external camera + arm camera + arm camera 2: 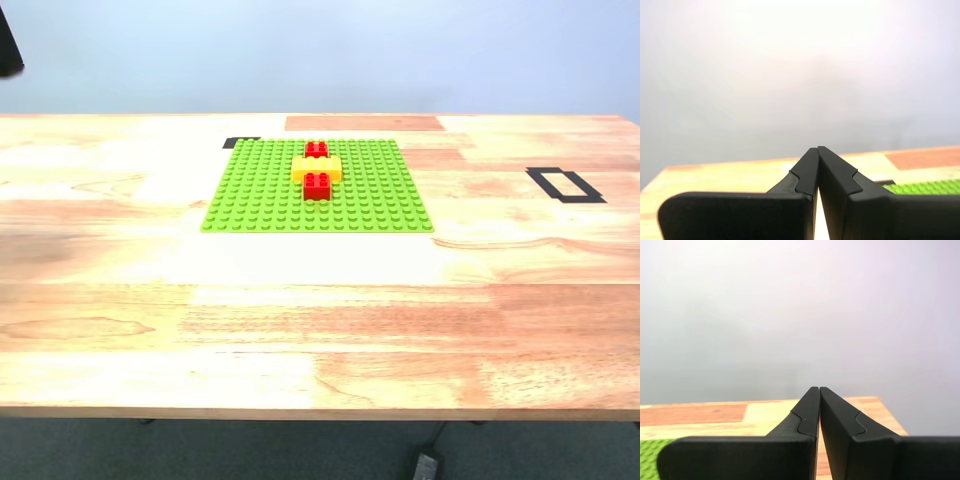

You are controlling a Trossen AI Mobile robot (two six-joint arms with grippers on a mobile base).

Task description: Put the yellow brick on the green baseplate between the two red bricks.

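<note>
In the exterior view the green baseplate [318, 186] lies flat on the wooden table. The yellow brick [316, 168] sits on it between the two red bricks, one behind [316, 149] and one in front [317, 185], all touching in a line. Only the tip of one arm shows in the exterior view. My first gripper [817, 150] is shut and empty, raised and looking over the table's far edge, with a strip of the baseplate [925, 187] beside it. My second gripper [819, 390] is also shut and empty, with a corner of the baseplate [652, 450] in its view.
A black tape rectangle [565, 185] marks the table at the exterior view's right. A small black tape mark [240, 143] lies at the baseplate's far corner. A reddish plank [363, 123] runs along the far edge. A dark object [8, 45] shows at the upper left edge.
</note>
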